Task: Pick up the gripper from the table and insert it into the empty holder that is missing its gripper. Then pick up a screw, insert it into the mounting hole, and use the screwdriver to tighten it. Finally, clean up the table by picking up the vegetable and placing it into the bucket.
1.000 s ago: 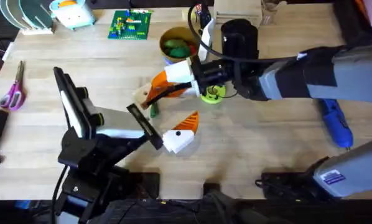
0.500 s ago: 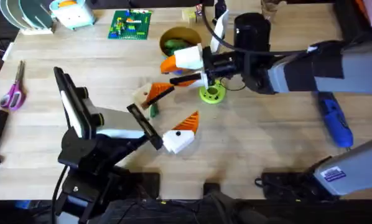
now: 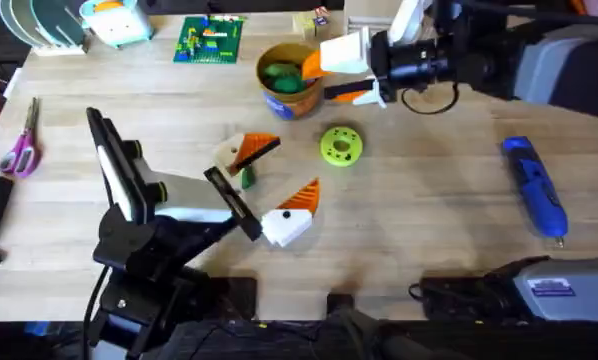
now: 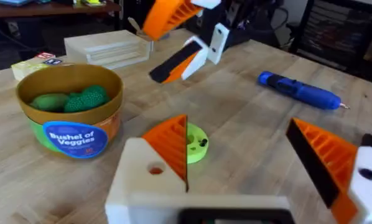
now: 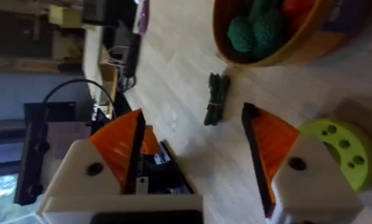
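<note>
Cleanup hasn't begun: right gripper (image 3: 337,72) hangs wide and empty beside the bucket (image 3: 291,78); vegetable (image 3: 247,178) awaits grasping.

Readable on the blue oval label of the short round tan-yellow tub (image 4: 71,115), seen from the left wrist: "Bushel of Veggies" in white letters, set on a green band around the tub's side. Same tub in the overhead view (image 3: 289,98), label there too small to read. White sticker with a blue patch on the grey arm housing at the lower right of the overhead view (image 3: 551,288): printing visible but not legible. Small coloured block near the pale wooden box at the far table edge (image 4: 44,58): markings present, unreadable. No other legible text, numbers or signs.
</note>
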